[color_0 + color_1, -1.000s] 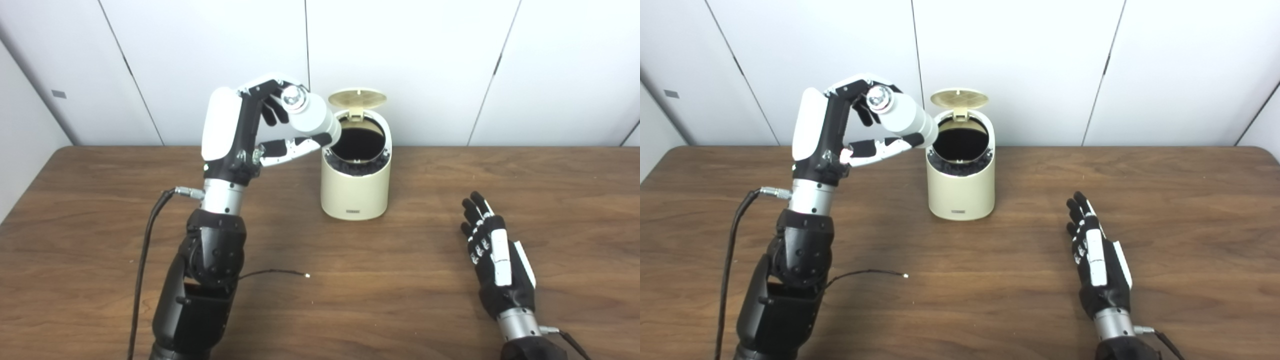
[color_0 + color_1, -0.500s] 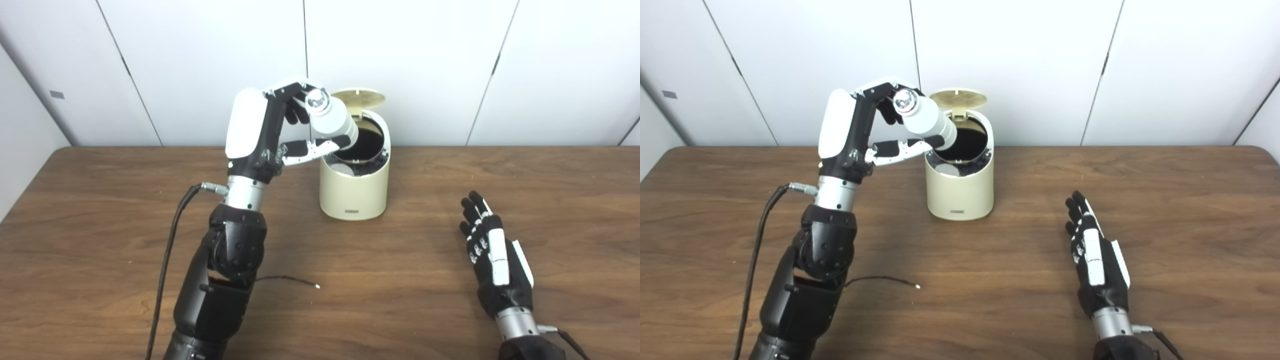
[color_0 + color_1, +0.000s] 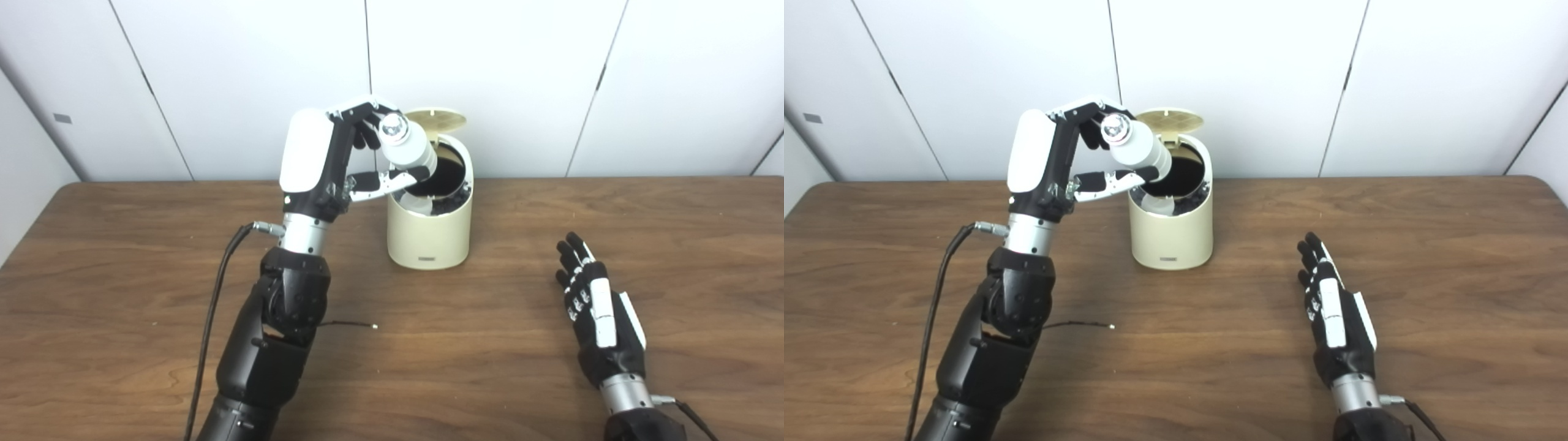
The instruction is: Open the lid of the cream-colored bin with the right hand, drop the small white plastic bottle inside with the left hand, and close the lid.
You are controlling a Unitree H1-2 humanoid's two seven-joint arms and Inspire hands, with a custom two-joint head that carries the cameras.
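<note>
The cream-colored bin [image 3: 429, 236] stands at the table's back middle with its round lid [image 3: 436, 119] flipped up behind the dark opening. My left hand [image 3: 343, 159] is raised at the bin's left rim and is shut on the small white plastic bottle [image 3: 407, 150]. The bottle is tilted, its silver cap toward me and its base over the opening. My right hand [image 3: 597, 312] lies open and flat on the table, right of the bin and apart from it.
A thin black wire [image 3: 343, 323] lies on the wooden table [image 3: 490, 343] near my left forearm. A black cable [image 3: 214, 306] hangs from my left wrist. White wall panels stand close behind the bin.
My left hand has carried the bottle rightward from beside the bin's rim to over the opening. The camera has shifted a little. My right hand has stayed in place.
</note>
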